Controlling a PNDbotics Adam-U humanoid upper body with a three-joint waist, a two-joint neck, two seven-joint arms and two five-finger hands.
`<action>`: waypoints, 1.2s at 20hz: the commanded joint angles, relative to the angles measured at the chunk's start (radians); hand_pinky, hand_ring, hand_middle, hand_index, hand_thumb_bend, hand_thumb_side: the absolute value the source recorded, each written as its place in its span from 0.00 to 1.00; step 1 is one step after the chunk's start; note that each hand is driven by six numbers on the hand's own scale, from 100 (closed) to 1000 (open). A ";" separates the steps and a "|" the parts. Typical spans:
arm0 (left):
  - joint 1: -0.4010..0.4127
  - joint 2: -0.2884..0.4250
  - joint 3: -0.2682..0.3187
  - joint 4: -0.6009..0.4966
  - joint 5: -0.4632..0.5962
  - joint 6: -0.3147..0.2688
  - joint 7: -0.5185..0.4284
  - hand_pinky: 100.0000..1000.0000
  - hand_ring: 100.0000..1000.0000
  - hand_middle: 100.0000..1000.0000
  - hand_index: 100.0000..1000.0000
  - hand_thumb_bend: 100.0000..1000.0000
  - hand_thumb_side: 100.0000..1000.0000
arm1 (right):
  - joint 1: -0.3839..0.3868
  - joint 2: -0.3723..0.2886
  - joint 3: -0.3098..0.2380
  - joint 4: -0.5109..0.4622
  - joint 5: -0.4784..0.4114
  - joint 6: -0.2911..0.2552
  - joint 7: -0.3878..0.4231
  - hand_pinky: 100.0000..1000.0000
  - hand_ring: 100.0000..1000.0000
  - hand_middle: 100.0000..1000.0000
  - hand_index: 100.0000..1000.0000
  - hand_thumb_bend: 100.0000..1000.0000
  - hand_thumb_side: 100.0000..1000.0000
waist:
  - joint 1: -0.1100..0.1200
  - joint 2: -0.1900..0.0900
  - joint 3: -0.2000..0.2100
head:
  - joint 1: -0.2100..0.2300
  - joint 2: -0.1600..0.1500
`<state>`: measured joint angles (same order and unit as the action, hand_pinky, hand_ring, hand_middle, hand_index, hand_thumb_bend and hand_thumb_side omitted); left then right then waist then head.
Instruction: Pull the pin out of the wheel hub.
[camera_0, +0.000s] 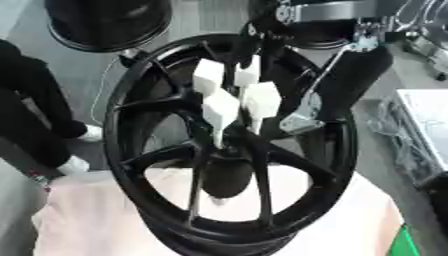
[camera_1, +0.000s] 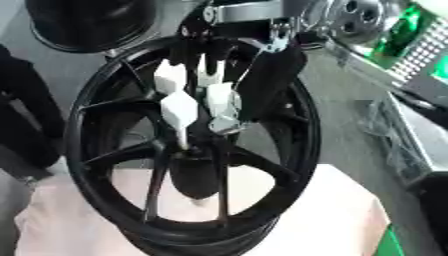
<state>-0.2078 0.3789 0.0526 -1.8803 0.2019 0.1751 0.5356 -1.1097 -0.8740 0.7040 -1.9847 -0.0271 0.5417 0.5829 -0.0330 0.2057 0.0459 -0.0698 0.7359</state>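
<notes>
A black spoked wheel (camera_0: 131, 115) stands tilted on a pale pink covered table (camera_0: 83, 215), its open face towards me. The hub (camera_0: 223, 150) lies at the centre where the spokes meet. My right hand (camera_0: 261, 100), black with silver metal parts, comes down from the upper right and hangs right over the hub. I cannot make out the pin itself; the hand hides that spot. My left hand shows in neither view.
A second black wheel (camera_0: 109, 22) lies on the floor at the upper left. A person in black (camera_0: 31, 115) stands at the left edge. A white box (camera_0: 429, 125) and cables sit to the right, and something green (camera_0: 404, 242) at the lower right.
</notes>
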 joint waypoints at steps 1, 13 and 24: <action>-0.010 0.019 0.004 -0.013 0.002 0.000 -0.002 0.65 0.66 0.66 0.74 0.22 0.72 | -0.007 -0.004 -0.006 0.020 0.029 0.005 -0.001 0.75 0.65 0.67 0.77 0.51 0.13 | 0.003 -0.010 0.003 | 0.005 -0.007; -0.014 0.016 0.003 -0.014 0.002 0.000 -0.006 0.65 0.67 0.66 0.73 0.22 0.72 | 0.028 -0.001 -0.003 0.108 0.101 -0.060 -0.021 0.75 0.66 0.65 0.74 0.50 0.11 | 0.002 -0.001 0.007 | 0.011 -0.012; -0.017 0.014 0.002 -0.014 0.002 0.003 -0.010 0.65 0.67 0.66 0.73 0.22 0.72 | 0.045 0.002 -0.003 0.150 0.117 -0.086 -0.023 0.76 0.68 0.64 0.73 0.46 0.11 | 0.005 0.005 0.007 | 0.011 -0.015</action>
<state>-0.2114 0.3781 0.0525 -1.8803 0.2020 0.1780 0.5282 -1.0544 -0.8578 0.7149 -1.8385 0.0840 0.4606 0.5597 -0.0326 0.2230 0.0520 -0.0620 0.7329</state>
